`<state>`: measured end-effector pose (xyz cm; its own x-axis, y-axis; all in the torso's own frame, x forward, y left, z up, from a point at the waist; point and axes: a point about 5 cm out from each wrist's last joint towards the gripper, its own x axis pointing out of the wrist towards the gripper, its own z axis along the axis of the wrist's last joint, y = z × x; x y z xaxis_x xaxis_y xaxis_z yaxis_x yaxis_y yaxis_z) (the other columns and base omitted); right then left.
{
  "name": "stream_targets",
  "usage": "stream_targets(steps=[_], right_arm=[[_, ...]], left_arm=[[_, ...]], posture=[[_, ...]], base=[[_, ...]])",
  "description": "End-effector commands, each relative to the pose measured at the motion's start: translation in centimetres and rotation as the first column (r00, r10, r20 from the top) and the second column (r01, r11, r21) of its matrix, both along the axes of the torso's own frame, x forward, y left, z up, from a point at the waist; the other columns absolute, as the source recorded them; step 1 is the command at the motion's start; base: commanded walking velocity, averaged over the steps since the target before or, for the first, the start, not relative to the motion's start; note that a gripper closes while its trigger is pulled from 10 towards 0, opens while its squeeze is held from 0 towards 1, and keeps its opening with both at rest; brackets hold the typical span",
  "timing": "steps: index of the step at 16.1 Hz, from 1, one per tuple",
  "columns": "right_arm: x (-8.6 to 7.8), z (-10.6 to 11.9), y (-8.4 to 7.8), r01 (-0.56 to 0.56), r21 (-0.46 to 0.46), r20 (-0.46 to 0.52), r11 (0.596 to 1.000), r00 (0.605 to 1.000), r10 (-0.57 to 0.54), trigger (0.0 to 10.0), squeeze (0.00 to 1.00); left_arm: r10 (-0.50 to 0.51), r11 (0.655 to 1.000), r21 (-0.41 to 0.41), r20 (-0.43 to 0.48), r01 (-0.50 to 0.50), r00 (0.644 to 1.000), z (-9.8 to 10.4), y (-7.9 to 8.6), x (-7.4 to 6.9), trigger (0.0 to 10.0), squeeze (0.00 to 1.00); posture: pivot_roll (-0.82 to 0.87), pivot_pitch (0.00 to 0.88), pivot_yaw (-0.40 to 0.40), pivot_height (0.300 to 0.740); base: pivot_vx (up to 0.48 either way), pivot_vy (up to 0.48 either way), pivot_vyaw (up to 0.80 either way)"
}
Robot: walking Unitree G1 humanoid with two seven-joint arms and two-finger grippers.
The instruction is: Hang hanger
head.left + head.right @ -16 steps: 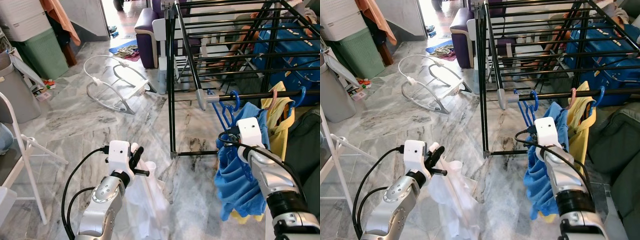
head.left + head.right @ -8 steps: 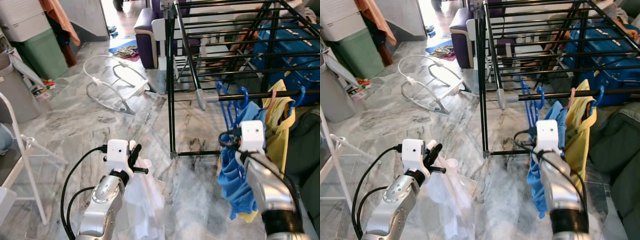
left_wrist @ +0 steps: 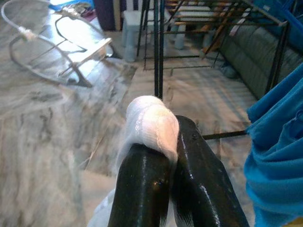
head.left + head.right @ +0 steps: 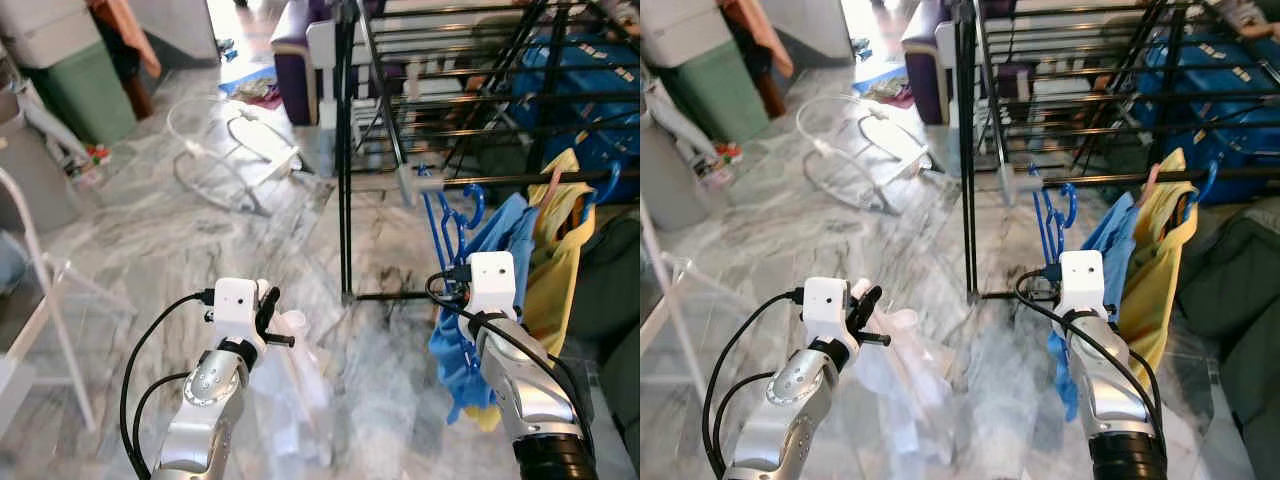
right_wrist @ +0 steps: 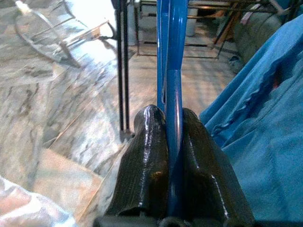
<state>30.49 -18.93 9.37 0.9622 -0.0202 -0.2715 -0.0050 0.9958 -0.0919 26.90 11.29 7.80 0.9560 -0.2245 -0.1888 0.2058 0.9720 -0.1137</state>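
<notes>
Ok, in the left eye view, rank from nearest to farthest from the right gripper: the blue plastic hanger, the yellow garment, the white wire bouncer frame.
1. Blue plastic hanger: clamped in the right gripper.
2. Yellow garment: on the rail, to the gripper's right.
3. White wire bouncer frame: on the floor, far across to the left.

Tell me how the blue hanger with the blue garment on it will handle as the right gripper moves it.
The blue hanger is a thin rod, probably stiff and light. The right gripper is shut on it, yet smooth plastic may twist in the grip. The blue garment hangs in loose folds, so it will likely swing and could brush the yellow garment.
</notes>
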Motion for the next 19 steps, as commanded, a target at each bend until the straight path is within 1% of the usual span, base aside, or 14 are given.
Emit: stream_targets(steps=[1, 4, 19], right_arm=[[0.03, 0.44, 0.38, -0.013, 0.013, 0.012, 1.000, 1.000, 0.013, 10.0, 0.00], [-0.04, 0.34, 0.73, -0.029, 0.017, 0.004, 0.999, 1.000, 0.029, 10.0, 0.00], [-0.01, 0.20, 0.96, -0.045, 0.018, -0.012, 0.999, 0.999, 0.046, 10.0, 0.00]], left_arm=[[0.011, 1.000, 0.008, 0.018, -0.011, 1.000, 0.21, 0.24, 0.06, 10.0, 0.00], [0.014, 1.000, 0.012, 0.015, -0.014, 1.000, 0.14, 0.25, 0.07, 10.0, 0.00], [-0.007, 1.000, 0.025, 0.008, 0.006, 1.000, -0.10, 0.24, 0.08, 10.0, 0.00]], posture=[[-0.14, 0.000, 0.054, 0.740], [-0.14, 0.000, 0.051, 0.740], [-0.13, 0.000, 0.051, 0.740]], base=[[-0.326, 0.000, 0.00], [-0.356, 0.000, 0.00], [-0.370, 0.000, 0.00]])
